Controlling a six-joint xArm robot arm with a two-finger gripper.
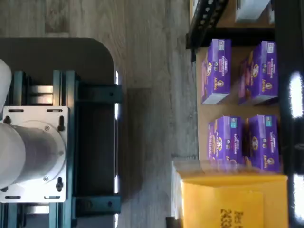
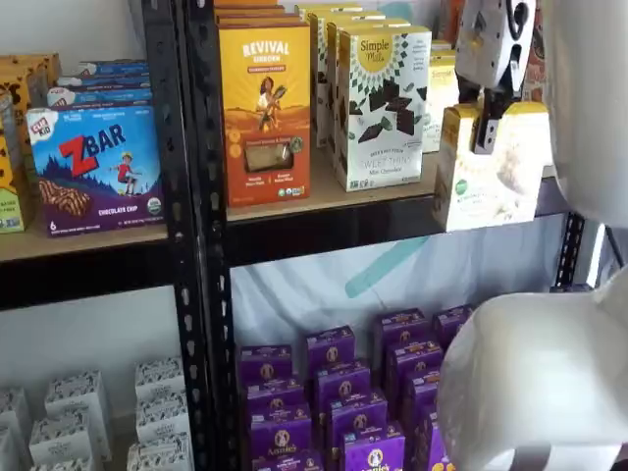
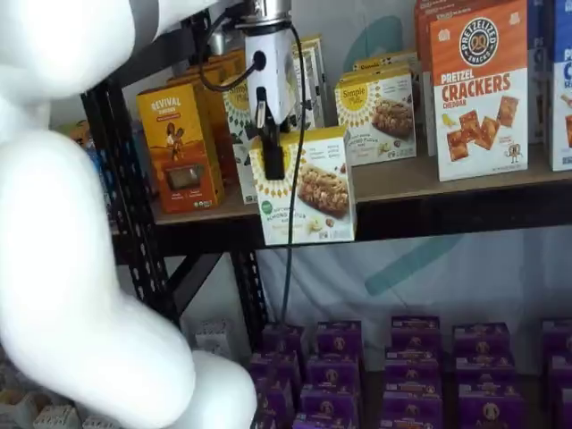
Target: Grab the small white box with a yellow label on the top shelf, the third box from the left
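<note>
— Four purple cartons (image 1: 240,114) on a pale lower board fill your wrist view, beside a yellow carton (image 1: 228,202); that one is the small white box, in the gripper.

— And your shelf views?

— You see the white-bodied, black-fingered tool (image 2: 488,123) clamped on the short cream-white carton with a yellow top band (image 2: 491,177), held out past the black front beam of the pale wooden top shelf (image 2: 324,231). Your other shelf view shows the tool (image 3: 270,152) gripping that carton (image 3: 308,192) just before the beam (image 3: 447,214).
</note>
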